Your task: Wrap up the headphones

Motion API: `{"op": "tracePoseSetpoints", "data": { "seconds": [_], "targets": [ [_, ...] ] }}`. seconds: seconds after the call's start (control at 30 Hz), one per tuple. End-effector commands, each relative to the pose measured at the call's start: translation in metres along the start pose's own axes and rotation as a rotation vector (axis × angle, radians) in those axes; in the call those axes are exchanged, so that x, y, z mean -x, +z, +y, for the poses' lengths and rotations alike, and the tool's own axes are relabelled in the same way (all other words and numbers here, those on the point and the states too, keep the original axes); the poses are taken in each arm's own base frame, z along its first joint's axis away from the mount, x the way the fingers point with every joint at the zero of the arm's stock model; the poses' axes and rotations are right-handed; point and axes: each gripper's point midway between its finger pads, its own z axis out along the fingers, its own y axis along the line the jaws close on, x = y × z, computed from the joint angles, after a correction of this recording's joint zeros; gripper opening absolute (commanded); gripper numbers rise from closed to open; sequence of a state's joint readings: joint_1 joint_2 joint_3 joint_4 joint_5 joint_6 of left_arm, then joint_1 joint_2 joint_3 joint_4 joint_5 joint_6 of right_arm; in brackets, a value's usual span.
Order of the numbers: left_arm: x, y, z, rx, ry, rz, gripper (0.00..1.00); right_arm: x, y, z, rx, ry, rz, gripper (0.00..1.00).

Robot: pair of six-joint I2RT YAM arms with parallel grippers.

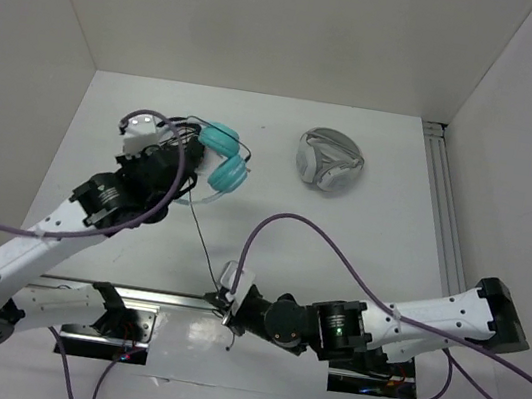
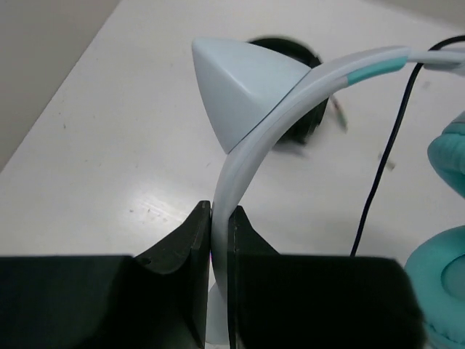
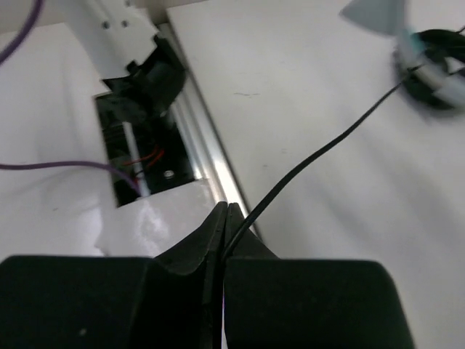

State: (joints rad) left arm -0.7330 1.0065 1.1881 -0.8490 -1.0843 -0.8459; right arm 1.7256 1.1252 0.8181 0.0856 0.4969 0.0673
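Note:
The teal headphones (image 1: 224,160) are held up over the back left of the table, ear cups together. My left gripper (image 1: 186,179) is shut on their thin pale headband (image 2: 251,138), just below its pointed tip (image 2: 240,87). The turquoise ear cups (image 2: 445,287) show at the right edge of the left wrist view. The long black cable (image 1: 203,245) runs from the headphones down to my right gripper (image 1: 223,300). In the right wrist view that gripper (image 3: 227,214) is shut on the cable (image 3: 320,156) near the table's front edge.
Grey-and-white headphones (image 1: 328,161) lie at the back centre. Black headphones (image 2: 309,109) lie just behind the pale headband tip and also show in the right wrist view (image 3: 436,76). An aluminium rail (image 3: 200,138) runs along the near edge. White walls enclose the table.

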Motion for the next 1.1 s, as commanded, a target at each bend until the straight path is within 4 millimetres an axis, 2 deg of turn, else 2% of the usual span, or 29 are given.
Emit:
{"op": "tracePoseSetpoints", "data": {
  "seconds": [0.0,0.03,0.07,0.13,0.17,0.23,0.27,0.3,0.33,0.37,0.47,0.5,0.53,0.57,0.67,0.7,0.77,0.8,0.9,0.93,1.0,1.07],
  "targets": [
    [-0.003,0.010,-0.035,-0.082,0.048,0.070,0.00,0.007,-0.012,-0.042,-0.210,-0.187,0.066,0.00],
    [-0.009,0.015,-0.040,-0.084,0.087,0.096,0.00,0.009,-0.014,-0.047,-0.231,-0.216,0.075,0.00],
    [-0.017,0.017,-0.037,-0.066,0.137,0.139,0.00,0.017,-0.015,-0.055,-0.260,-0.228,0.070,0.00],
    [-0.041,0.022,-0.047,-0.093,0.244,0.219,0.00,0.021,-0.019,-0.074,-0.319,-0.286,0.100,0.00],
    [-0.051,0.023,-0.047,-0.100,0.278,0.251,0.00,0.024,-0.020,-0.090,-0.369,-0.296,0.113,0.00],
    [-0.072,0.017,-0.060,-0.210,0.342,0.330,0.00,0.031,-0.025,-0.109,-0.426,-0.340,0.137,0.00],
    [-0.084,0.015,-0.058,-0.257,0.414,0.359,0.00,0.035,-0.029,-0.128,-0.491,-0.346,0.151,0.00],
    [-0.100,0.006,-0.073,-0.373,0.434,0.419,0.00,0.042,-0.035,-0.140,-0.529,-0.360,0.153,0.00],
    [-0.107,0.000,-0.073,-0.421,0.461,0.448,0.00,0.042,-0.038,-0.150,-0.564,-0.368,0.163,0.00],
    [-0.122,-0.002,-0.070,-0.450,0.512,0.486,0.00,0.046,-0.045,-0.169,-0.620,-0.364,0.168,0.00],
    [-0.142,-0.015,-0.069,-0.546,0.545,0.558,0.00,0.058,-0.056,-0.195,-0.694,-0.353,0.141,0.00],
    [-0.154,-0.025,-0.071,-0.593,0.573,0.572,0.00,0.052,-0.059,-0.209,-0.737,-0.345,0.158,0.00],
    [-0.154,-0.035,-0.074,-0.646,0.561,0.569,0.00,0.049,-0.061,-0.215,-0.743,-0.350,0.161,0.00],
    [-0.163,-0.043,-0.072,-0.681,0.595,0.578,0.00,0.047,-0.063,-0.226,-0.757,-0.342,0.158,0.00],
    [-0.166,-0.066,-0.079,-0.791,0.607,0.576,0.00,0.046,-0.064,-0.239,-0.795,-0.340,0.143,0.00],
    [-0.168,-0.079,-0.083,-0.847,0.635,0.572,0.00,0.049,-0.067,-0.250,-0.828,-0.333,0.137,0.00],
    [-0.168,-0.093,-0.085,-0.902,0.644,0.560,0.00,0.044,-0.068,-0.262,-0.868,-0.322,0.145,0.00],
    [-0.164,-0.108,-0.086,-0.948,0.640,0.556,0.00,0.043,-0.069,-0.273,-0.872,-0.314,0.149,0.00],
    [-0.161,-0.124,-0.081,-0.993,0.649,0.551,0.00,0.030,-0.062,-0.287,-0.853,-0.281,0.168,0.00],
    [-0.150,-0.132,-0.082,-1.010,0.628,0.527,0.00,0.026,-0.065,-0.299,-0.872,-0.273,0.183,0.00],
    [-0.145,-0.129,-0.072,-0.960,0.639,0.519,0.00,0.029,-0.060,-0.301,-0.836,-0.234,0.152,0.00],
    [-0.130,-0.128,-0.068,-0.931,0.614,0.489,0.00,0.028,-0.059,-0.307,-0.807,-0.201,0.148,0.00]
  ]
}}
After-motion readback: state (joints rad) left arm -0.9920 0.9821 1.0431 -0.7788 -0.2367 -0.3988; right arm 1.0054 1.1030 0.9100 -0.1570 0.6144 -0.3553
